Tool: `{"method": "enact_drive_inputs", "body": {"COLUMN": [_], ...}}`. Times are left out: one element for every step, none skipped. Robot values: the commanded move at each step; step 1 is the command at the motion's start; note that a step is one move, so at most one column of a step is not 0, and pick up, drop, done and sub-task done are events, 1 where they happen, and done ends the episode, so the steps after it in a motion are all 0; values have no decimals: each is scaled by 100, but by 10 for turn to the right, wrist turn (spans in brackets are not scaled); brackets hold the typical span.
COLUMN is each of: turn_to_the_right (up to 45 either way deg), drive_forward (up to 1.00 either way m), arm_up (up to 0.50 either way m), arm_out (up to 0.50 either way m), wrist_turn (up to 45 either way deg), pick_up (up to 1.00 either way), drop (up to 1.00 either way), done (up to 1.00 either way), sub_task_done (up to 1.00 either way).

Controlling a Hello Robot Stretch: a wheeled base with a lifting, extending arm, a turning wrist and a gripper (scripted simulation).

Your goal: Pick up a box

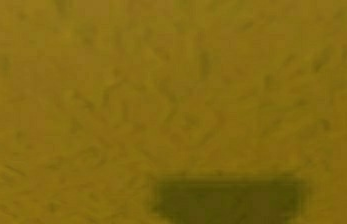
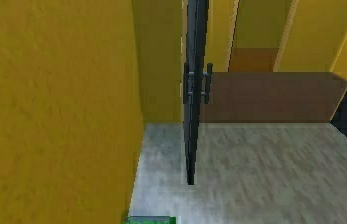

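The robot is at the looking-for step. Right in front of it is a yellow wall (image 1: pixel 171 90) with dark speckles. It is very near and blocks the way ahead, so I think driving forward is no good here.

Out to the side there is more to see. On the left stands a side wall (image 2: pixel 51 100), also yellow, and it comes close. In the middle a dark door (image 2: pixel 195 50) stands edge-on, thin and tall. Its door handles (image 2: pixel 197 82) stick out on both faces. The bottom of the door comes down to the grey floor (image 2: pixel 271 165). To the right of the door the floor is wide and bare. At the far side of it runs a long brown low wall (image 2: pixel 271 98), and behind that is an opening (image 2: pixel 256 25) with more yellow walls.

Where is the box? I cannot tell. At the very near edge of the floor, a bit left of the door, a small green thing (image 2: pixel 149 218) pokes in. It is just a thin strip. It might be the box or it might not.

I cannot tell if the hand is spread or pressed together.

I think the next move is to back away from the wall and turn, so the green thing and more of the room come into sight. The door and the side wall are close, so the turn should be slow and careful. The hand should reach out only once a box is found and lined up.
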Motion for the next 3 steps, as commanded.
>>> {"method": "enact_drive_inputs", "body": {"turn_to_the_right": [0, 0, 0], "drive_forward": [0, 0, 0], "arm_up": [0, 0, 0], "arm_out": [4, 0, 0], "wrist_turn": [0, 450, 450], "pick_up": [0, 0, 0], "drop": [0, 0, 0], "done": [0, 0, 0], "sub_task_done": [0, 0, 0]}}
